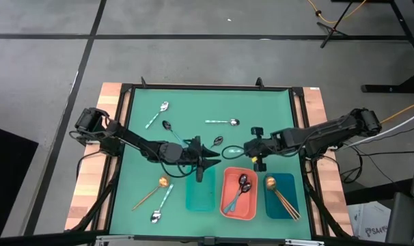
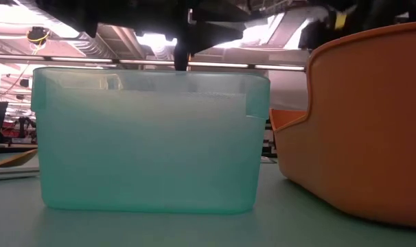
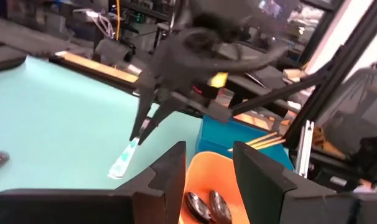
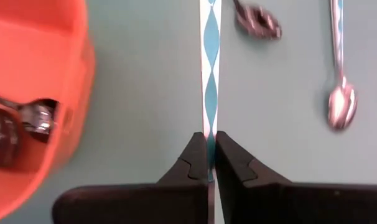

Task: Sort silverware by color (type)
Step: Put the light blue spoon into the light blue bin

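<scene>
Near the middle of the green table (image 1: 145, 130), the right gripper (image 4: 208, 163) was pinched tight on the teal-patterned handle of a spoon (image 4: 208, 68), its 2 fingertips (image 4: 195, 155) pressed against the strip from both sides. Another spoon's dark bowl lay just beyond, by the left arm's wrist in the high view. The left gripper (image 3: 208, 169) hovered above the far end of the teal tray, its fingers (image 3: 170, 169) spread apart with nothing between them.

Inside the coral tray lay 2 dark-bowled spoons (image 1: 242, 186) with bluish handles, side by side. The dark blue tray (image 1: 281, 196) to its right held gold spoons (image 1: 278, 193) with thin brown handles; their exact count could not be told. The teal tray (image 1: 200, 191), left of the coral one, showed no spoon in the high view, and the low view looked through its pale wall.

Loose on the table were a silver spoon (image 1: 157, 113) at the far left, another dark spoon (image 1: 168, 127) just beside it, and a second silver spoon (image 1: 223, 122) lying crosswise near the far centre. At the near left, a gold spoon (image 1: 152, 190) and a third silver spoon (image 1: 162, 203) lay close together, both slanted.
</scene>
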